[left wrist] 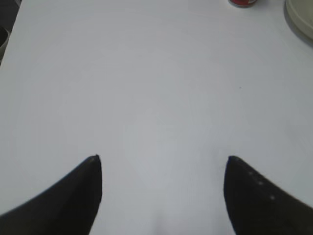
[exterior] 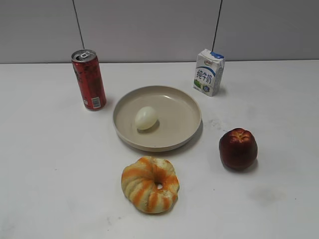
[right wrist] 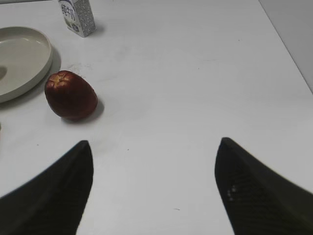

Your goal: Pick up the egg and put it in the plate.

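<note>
The pale egg [exterior: 146,118] lies inside the large beige plate [exterior: 184,124], left of its middle, in the exterior view. The plate's rim also shows at the left edge of the right wrist view [right wrist: 41,63] and at the top right corner of the left wrist view [left wrist: 301,19]. My left gripper [left wrist: 162,157] is open and empty over bare white table. My right gripper [right wrist: 154,142] is open and empty over bare table, right of the apple. Neither gripper shows in the exterior view.
A red can [exterior: 88,79] stands left of the plate. A milk carton [exterior: 209,71] stands behind it to the right. A dark red apple [exterior: 238,148] sits to the right and also shows in the right wrist view [right wrist: 71,95]. An orange-striped ring bread [exterior: 150,184] lies in front.
</note>
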### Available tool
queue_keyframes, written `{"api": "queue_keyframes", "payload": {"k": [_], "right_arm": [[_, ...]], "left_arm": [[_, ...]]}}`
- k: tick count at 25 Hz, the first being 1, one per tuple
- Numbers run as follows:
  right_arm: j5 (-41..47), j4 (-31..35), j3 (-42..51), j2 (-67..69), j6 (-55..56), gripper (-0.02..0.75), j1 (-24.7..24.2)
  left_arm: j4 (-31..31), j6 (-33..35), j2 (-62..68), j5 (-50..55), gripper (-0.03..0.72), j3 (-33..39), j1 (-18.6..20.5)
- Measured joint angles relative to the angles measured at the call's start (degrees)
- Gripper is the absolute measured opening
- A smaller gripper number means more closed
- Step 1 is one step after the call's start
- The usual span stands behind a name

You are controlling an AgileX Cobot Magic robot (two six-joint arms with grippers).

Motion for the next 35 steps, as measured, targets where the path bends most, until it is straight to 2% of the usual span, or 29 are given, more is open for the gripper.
{"api": "queue_keyframes", "payload": {"k": [14,22,28,35], "right_arm": [[0.0,0.0,0.0,0.0,0.0,0.585,0.0],[0.0,0.0,0.0,0.0,0.0,0.585,0.0],[0.0,0.0,0.0,0.0,0.0,0.585,0.0],[0.0,0.0,0.0,0.0,0.0,0.585,0.0]], "left_arm": [[0.11,0.04,0.0,-0.55,0.577,0.07,0.0],[0.11,0.04,0.0,-0.58,0.538,0.07,0.0],[0.11,0.04,-1.39,-0.58,0.52,0.07,2.7],[0.11,0.04,-9.46,-0.58,0.512,0.07,5.93]]}}
